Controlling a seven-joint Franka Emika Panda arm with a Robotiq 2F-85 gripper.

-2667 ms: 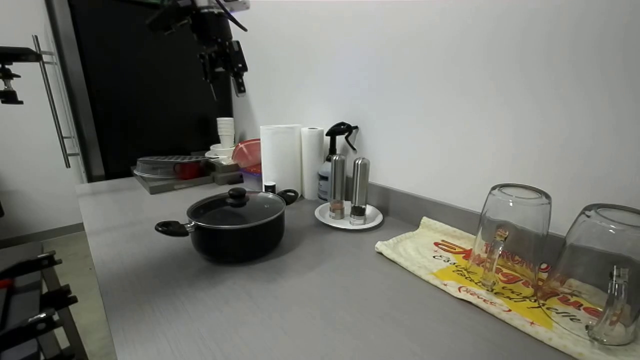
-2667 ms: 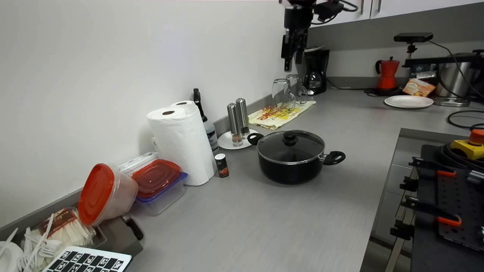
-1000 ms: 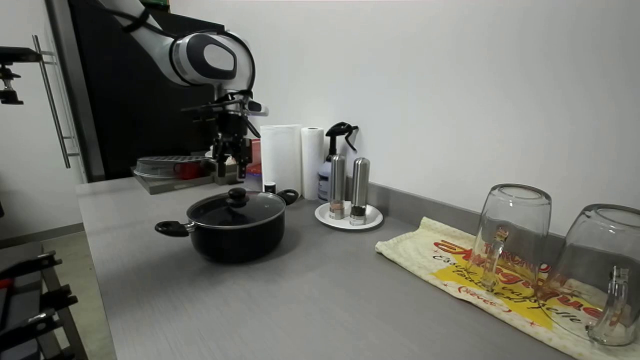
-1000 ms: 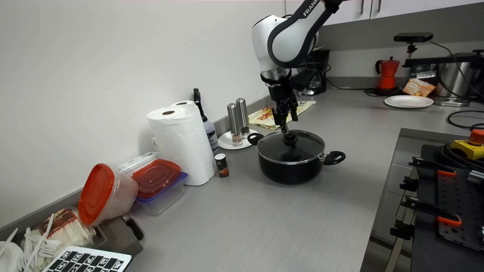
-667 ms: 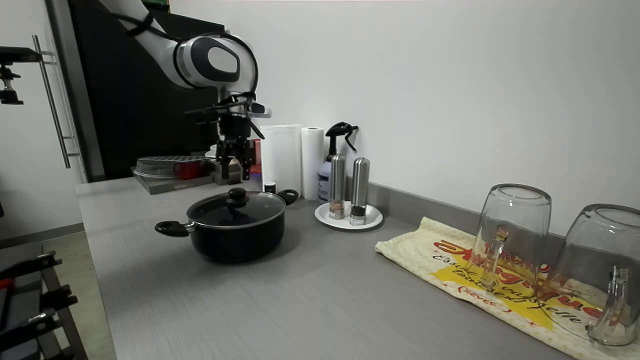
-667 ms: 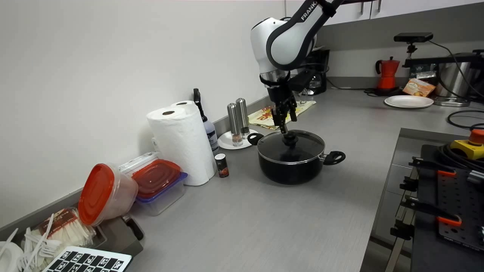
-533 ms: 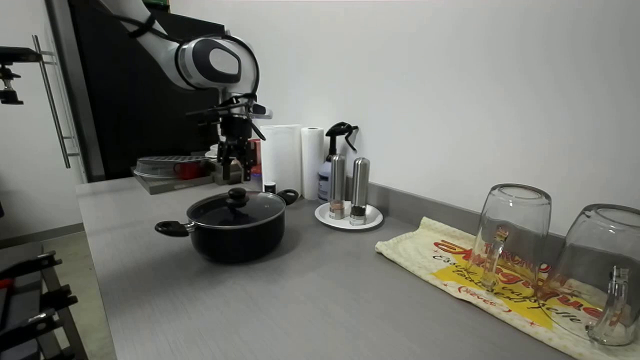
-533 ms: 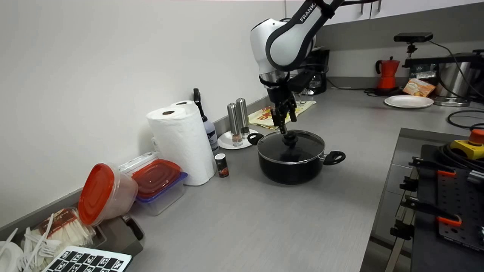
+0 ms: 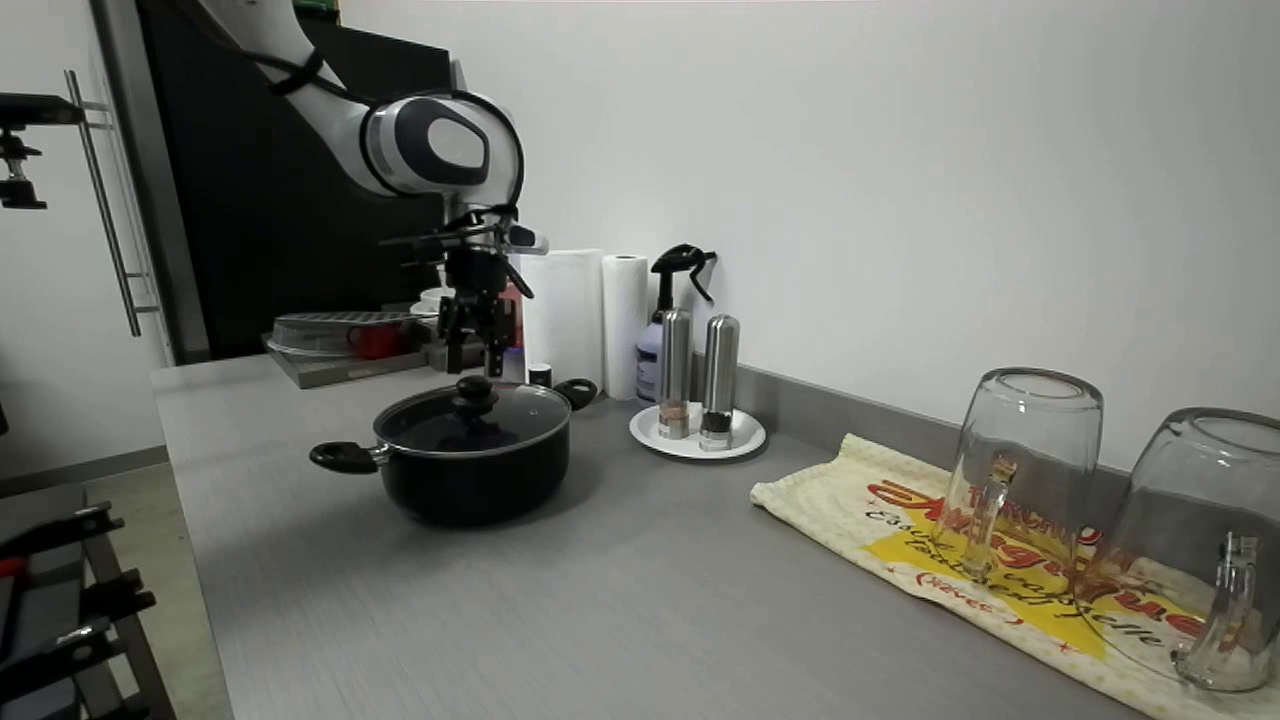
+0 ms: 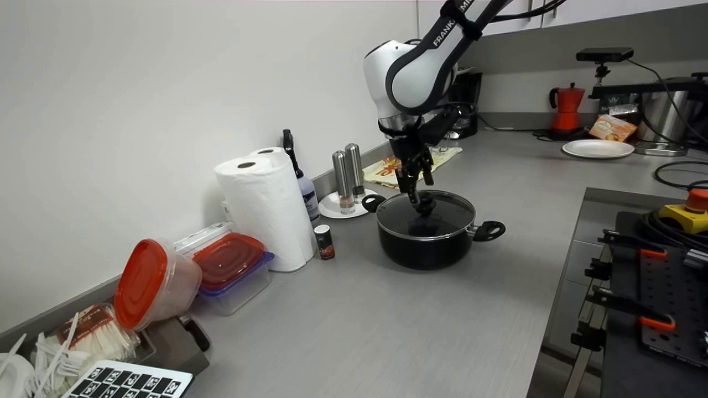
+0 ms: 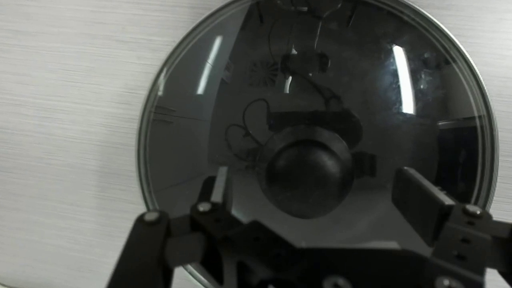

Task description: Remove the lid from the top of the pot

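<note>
In the wrist view my pincer (image 11: 314, 187) is spread wide and holds nothing; the black knob (image 11: 306, 180) of the lid (image 11: 320, 108) sits between its pads (image 11: 418, 208), with a gap on either side. That view gives me the lid's round face from above. Whether my pincer reaches below the knob's top I cannot tell. The exterior views give me what lies under it: the pot (image 9: 480, 490), black and low, standing on the grey desk (image 10: 398, 331), its two side handles (image 9: 345, 457) sticking out, the lid resting on its rim. In both exterior views a pair of metal mills (image 9: 676, 370) stands on a white plate (image 9: 645, 428) near the pot. Two upside-down glass mugs (image 9: 1030, 450) on a printed cloth (image 9: 830, 490) show plainly in an exterior view. In an exterior view I also find a red coffee maker (image 10: 568, 108) well beyond the pot, and a small white-capped bottle (image 10: 325, 243), seen whole, just beside the white paper rolls (image 10: 271, 215).
</note>
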